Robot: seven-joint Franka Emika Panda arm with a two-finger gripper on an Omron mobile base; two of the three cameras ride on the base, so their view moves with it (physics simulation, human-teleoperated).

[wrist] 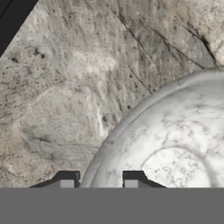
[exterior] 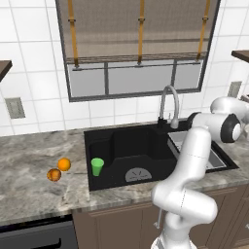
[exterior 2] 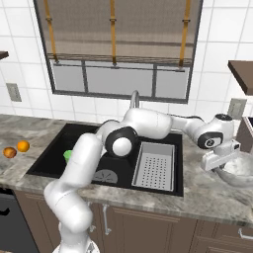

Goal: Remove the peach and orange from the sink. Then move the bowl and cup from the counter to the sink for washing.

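Note:
The whitish-grey bowl [wrist: 175, 144] rests on the marble counter right of the sink [exterior: 131, 141], and its edge shows at the far right [exterior 2: 241, 172]. My gripper [wrist: 99, 180] reaches down at the bowl's near rim [exterior 2: 220, 165]. One fingertip is outside the rim and the other inside, still open. The green cup [exterior: 97, 166] stands upright inside the black sink basin, by its left wall [exterior 2: 67, 155]. The orange [exterior: 64, 164] and the darker peach [exterior: 53, 174] lie close together on the counter left of the sink.
A curved silver faucet [exterior: 169, 104] rises behind the basin. A grey perforated tray [exterior 2: 154, 168] fills the sink's right part. A dark shelf [exterior 2: 242, 71] juts out above the right counter, with a wall socket [exterior 2: 236, 106] below it.

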